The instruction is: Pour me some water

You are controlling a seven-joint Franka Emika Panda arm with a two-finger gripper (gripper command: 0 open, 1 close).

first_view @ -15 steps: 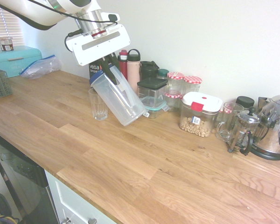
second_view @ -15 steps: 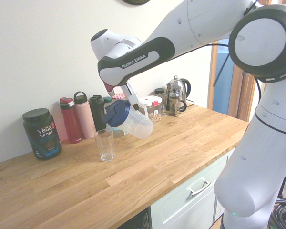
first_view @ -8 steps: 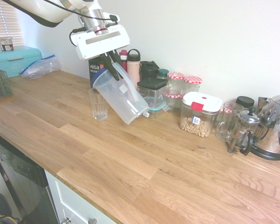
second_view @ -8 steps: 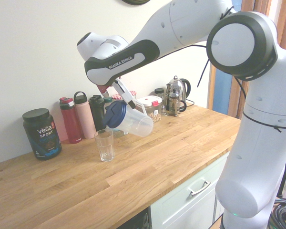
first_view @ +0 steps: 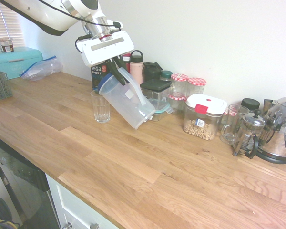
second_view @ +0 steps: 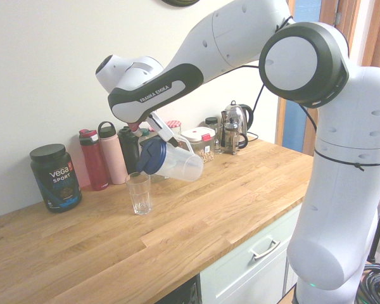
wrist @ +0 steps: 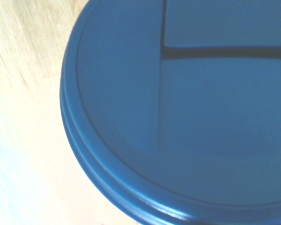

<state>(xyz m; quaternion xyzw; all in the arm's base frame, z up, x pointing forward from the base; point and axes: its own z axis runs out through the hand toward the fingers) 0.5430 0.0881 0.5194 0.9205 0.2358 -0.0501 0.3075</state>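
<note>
Countertop (first_view: 133, 162); pitcher (first_view: 126, 101) contents seemingly indiscernible.

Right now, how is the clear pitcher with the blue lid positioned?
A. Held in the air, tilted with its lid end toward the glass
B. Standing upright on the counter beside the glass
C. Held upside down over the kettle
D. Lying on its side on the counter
A: the end effector holds the pitcher above the counter, its blue lid leaning over the glass.
</note>
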